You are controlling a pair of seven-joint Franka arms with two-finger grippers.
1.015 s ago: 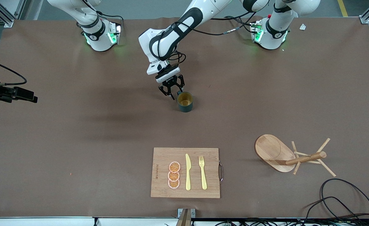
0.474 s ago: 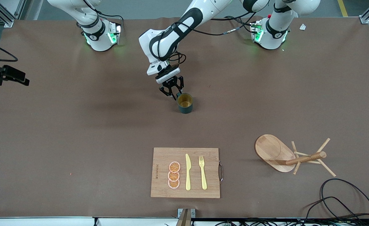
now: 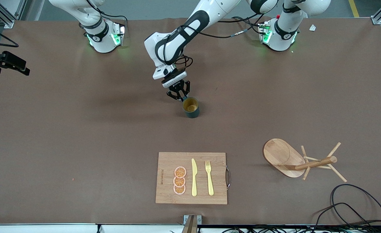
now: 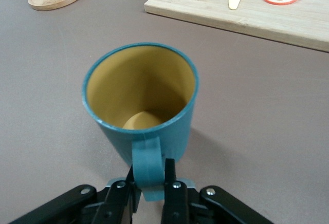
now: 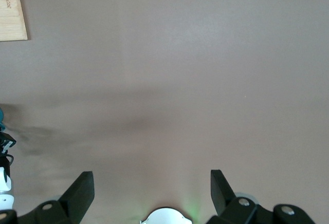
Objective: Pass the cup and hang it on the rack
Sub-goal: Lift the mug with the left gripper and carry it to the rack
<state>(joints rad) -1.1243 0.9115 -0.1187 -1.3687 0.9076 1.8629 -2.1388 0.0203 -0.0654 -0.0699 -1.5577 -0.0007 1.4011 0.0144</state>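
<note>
board (image 3: 167, 161): flat rectangular bamboo with visible grain and a thin metal handle on the edge toward the left arm's end; nearest the front camera.
on the board: three round orange slices (image 3: 179, 181), a pale yellow knife (image 3: 194, 177) and fork (image 3: 209, 177), lying side by side, apart from each other.
rack (image 3: 282, 157): light wood, tipped on its side, oval base on edge, thick post and thin pegs pointing toward the left arm's end; level with the board, toward that end.
cable (image 3: 355, 204): black loops on the table near the rack, closer to the camera.
table (image 3: 80, 145): matte brown covering, smooth.
cup (image 3: 190, 107): small teal cylinder, glossy, mustard-yellow inside, upright on the table, farther from the camera than the board, about mid-table.
left gripper (image 3: 178, 95): low at the cup; in the left wrist view its black fingers (image 4: 175, 190) are clamped on the loop handle (image 4: 145, 165).
right gripper (image 5: 152, 185): raised over bare table at the right arm's end, jaws spread wide, holding nothing; this arm waits.
change: a second ago the left jaws stood open around the handle; now they are closed on it. The cup is in the same spot. The right gripper sits higher in the front view than before.
</note>
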